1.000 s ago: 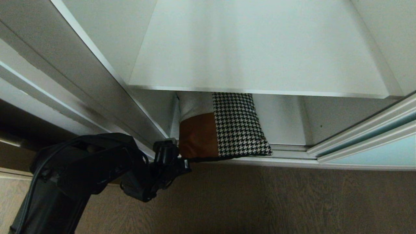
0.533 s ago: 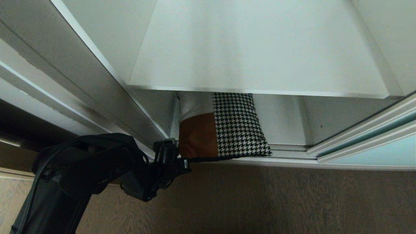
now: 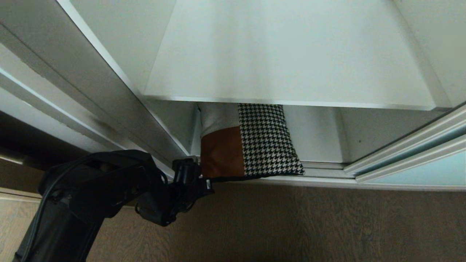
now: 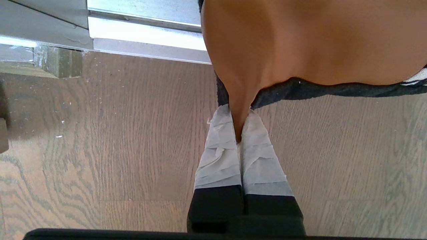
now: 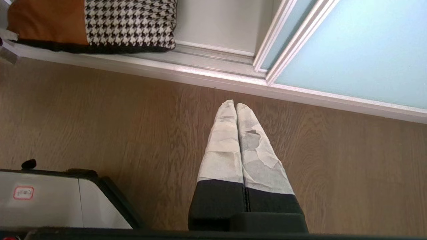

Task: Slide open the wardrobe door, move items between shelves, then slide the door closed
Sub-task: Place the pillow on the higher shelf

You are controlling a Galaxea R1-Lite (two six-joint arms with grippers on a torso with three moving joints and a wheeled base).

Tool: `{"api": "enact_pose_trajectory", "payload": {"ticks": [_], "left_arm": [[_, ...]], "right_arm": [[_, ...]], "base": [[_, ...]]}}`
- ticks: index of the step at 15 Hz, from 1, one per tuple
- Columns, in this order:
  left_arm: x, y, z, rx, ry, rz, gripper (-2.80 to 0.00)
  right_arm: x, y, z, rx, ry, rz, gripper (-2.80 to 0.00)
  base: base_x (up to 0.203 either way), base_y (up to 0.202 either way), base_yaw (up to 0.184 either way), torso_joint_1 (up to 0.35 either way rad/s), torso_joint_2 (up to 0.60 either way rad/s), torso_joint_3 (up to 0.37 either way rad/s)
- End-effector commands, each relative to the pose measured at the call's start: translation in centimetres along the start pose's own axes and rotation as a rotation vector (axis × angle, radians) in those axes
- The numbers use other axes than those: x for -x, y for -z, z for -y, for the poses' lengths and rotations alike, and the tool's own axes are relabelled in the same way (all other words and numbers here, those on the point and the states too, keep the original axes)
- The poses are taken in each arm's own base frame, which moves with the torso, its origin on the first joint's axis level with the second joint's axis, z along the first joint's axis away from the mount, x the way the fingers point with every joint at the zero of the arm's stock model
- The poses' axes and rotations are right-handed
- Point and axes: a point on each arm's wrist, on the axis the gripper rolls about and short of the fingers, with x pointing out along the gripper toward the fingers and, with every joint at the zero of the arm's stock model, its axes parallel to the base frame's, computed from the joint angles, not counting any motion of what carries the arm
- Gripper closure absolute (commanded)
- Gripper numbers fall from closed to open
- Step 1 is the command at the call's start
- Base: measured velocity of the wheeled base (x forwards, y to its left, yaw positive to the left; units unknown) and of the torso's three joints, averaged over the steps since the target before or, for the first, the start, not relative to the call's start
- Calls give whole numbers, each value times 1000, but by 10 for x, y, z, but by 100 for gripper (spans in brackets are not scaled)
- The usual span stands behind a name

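A: Where does the left end effector [image 4: 238, 135] sit?

B: At about 7 o'clock in the head view, low at the wardrobe's front sill. Its taped fingers [image 4: 220, 156] are pressed together on a pinch of rust-brown fabric at the near corner of the patchwork cushion [image 3: 251, 142].

A: And the cushion itself?

B: It lies on the bottom shelf [image 3: 320, 142], toward the left wall, under the upper shelf [image 3: 291, 54]. The rust-brown piece is on the left, the houndstooth piece on the right (a black edge runs along the front, overhanging the sill a little).

A: The sliding wardrobe door [image 3: 418, 174]?

B: Off at 4 o'clock, its pale aqua glass showing behind the silver frame, so the compartment stands open.

A: The right end effector [image 5: 236, 106]?

B: Out of the head view. Its wrist view shows the fingers pressed together on nothing, above the wooden floor [image 5: 100, 126], well apart from the cushion.
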Motion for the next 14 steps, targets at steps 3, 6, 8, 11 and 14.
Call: {"api": "enact_pose_trajectory", "payload": {"ticks": [3, 6, 8, 11, 14], "left_arm": [[-4, -7, 3, 0, 9, 29, 0], [-3, -8, 5, -2, 14, 32, 0], [-3, -8, 5, -2, 13, 32, 0], [-8, -11, 4, -7, 11, 22, 0], [-8, -14, 9, -34, 24, 29, 0]], "right_arm": [[8, -73, 5, -18, 21, 53, 0], [-18, -99, 7, -50, -17, -126, 0], [-46, -104, 6, -81, -38, -279, 0], [-102, -101, 2, -181, -58, -526, 0], [-170, -80, 1, -293, -62, -742, 0]], "base": [[0, 0, 0, 0, 0, 0], [0, 0, 0, 0, 0, 0], [0, 0, 0, 0, 0, 0], [0, 0, 0, 0, 0, 0], [0, 0, 0, 0, 0, 0]]}}
